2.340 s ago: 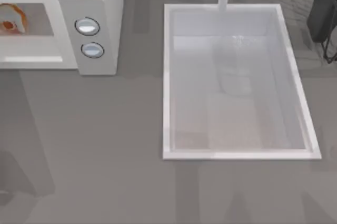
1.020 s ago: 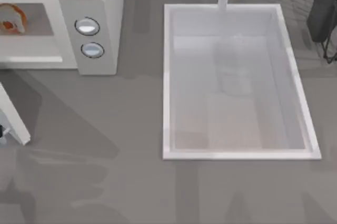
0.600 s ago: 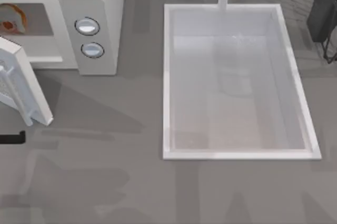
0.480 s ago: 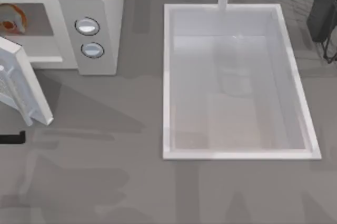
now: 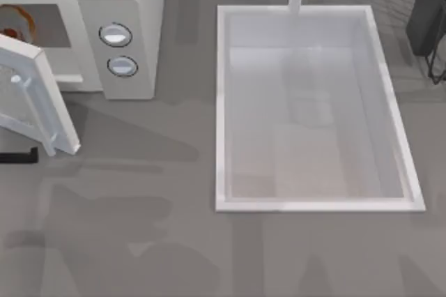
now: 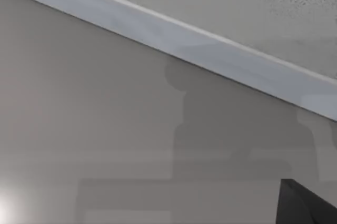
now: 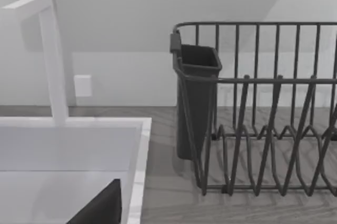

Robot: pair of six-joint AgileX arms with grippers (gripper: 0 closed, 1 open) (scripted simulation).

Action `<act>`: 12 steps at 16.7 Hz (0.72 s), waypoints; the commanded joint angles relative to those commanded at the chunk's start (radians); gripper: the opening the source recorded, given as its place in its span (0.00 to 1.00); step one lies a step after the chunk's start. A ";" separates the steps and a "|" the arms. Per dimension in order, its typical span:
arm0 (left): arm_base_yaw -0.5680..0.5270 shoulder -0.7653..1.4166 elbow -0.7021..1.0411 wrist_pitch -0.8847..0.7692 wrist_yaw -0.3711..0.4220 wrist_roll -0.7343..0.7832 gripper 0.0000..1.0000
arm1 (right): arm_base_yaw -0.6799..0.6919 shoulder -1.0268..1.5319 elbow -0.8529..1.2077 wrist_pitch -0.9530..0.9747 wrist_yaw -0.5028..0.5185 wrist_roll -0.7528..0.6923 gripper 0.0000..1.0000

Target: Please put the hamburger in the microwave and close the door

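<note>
Left gripper [image 5: 19, 157], finger state impossible to tell, sits just beside the door [image 5: 36, 98], which has swung further toward the microwave [image 5: 118, 39] than moments ago, hamburger [image 5: 14, 24] inside beyond it; closure partly complete.
</note>
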 joint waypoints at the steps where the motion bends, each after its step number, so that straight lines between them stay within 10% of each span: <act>1: -0.002 0.027 0.015 0.010 -0.002 -0.002 0.00 | 0.000 0.000 0.000 0.000 0.000 0.000 1.00; 12: -0.031 0.315 0.185 0.130 -0.022 -0.019 0.00 | 0.000 0.000 0.000 0.000 0.000 0.000 1.00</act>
